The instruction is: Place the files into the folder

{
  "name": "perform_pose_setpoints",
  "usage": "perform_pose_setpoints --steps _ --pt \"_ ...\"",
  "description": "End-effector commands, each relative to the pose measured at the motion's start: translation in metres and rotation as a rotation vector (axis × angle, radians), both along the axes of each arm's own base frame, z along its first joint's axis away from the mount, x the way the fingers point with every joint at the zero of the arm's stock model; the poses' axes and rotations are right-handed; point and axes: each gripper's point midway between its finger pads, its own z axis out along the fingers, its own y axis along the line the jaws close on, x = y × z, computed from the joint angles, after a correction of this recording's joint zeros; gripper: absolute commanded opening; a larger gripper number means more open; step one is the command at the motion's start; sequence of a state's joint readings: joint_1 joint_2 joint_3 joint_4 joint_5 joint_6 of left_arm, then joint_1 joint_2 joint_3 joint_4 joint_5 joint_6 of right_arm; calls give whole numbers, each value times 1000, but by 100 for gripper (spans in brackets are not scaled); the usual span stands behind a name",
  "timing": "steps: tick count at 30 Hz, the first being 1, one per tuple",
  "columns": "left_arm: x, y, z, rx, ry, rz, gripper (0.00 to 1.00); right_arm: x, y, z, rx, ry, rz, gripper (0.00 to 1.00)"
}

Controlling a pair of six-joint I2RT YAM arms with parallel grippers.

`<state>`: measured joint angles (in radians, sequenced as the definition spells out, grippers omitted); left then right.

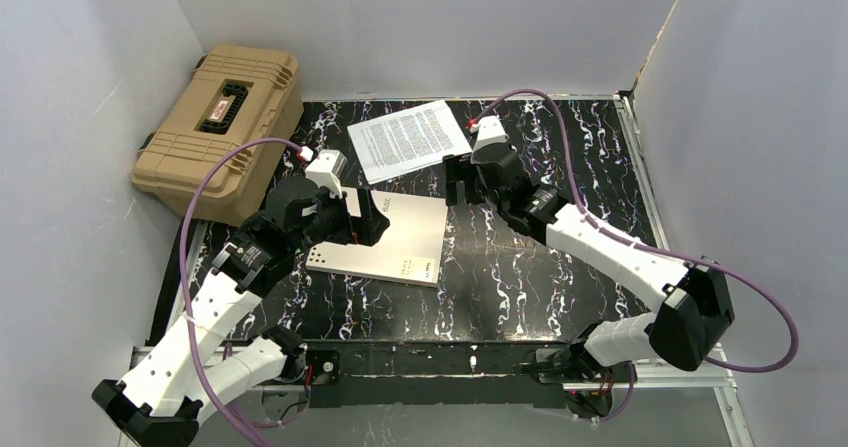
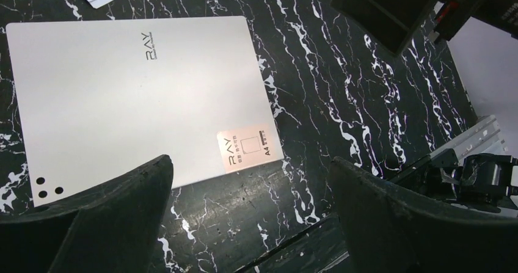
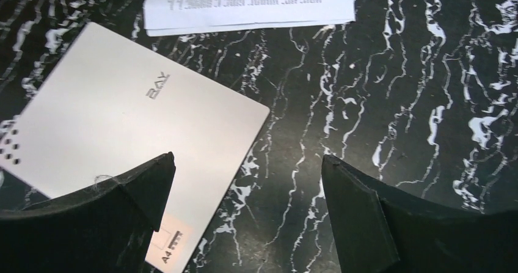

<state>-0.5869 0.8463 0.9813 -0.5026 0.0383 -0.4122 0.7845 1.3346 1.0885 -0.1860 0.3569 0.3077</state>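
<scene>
The files lie as a small stack of printed white sheets at the back middle of the table, and their edge also shows in the right wrist view. The folder lies flat and closed in front of them, cream side up, with a row of dots and a small label. My left gripper hangs open over the folder's left part. In its own view the folder fills the upper left, and the left gripper holds nothing. My right gripper stands open and empty beside the folder's far right corner.
A tan ribbed hard case stands at the back left, partly off the black marbled table. White walls close in the left, back and right sides. The right gripper's dark fingers show at the top right of the left wrist view.
</scene>
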Motion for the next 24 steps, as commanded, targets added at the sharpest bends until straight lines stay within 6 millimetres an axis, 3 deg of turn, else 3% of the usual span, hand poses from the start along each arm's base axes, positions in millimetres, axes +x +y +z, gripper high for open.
perform_pose_setpoints --steps 1,8,17,24 --pt "-6 7 -2 27 25 18 98 16 -14 5 -125 -28 -68 99" --pt "-4 16 -1 78 20 39 98 45 11 -6 -241 0 -25 99" --pt "-12 25 8 110 -11 24 98 84 72 -7 -219 16 76 99" --pt "-20 36 0 124 -60 24 98 120 120 -15 -190 19 121 99"
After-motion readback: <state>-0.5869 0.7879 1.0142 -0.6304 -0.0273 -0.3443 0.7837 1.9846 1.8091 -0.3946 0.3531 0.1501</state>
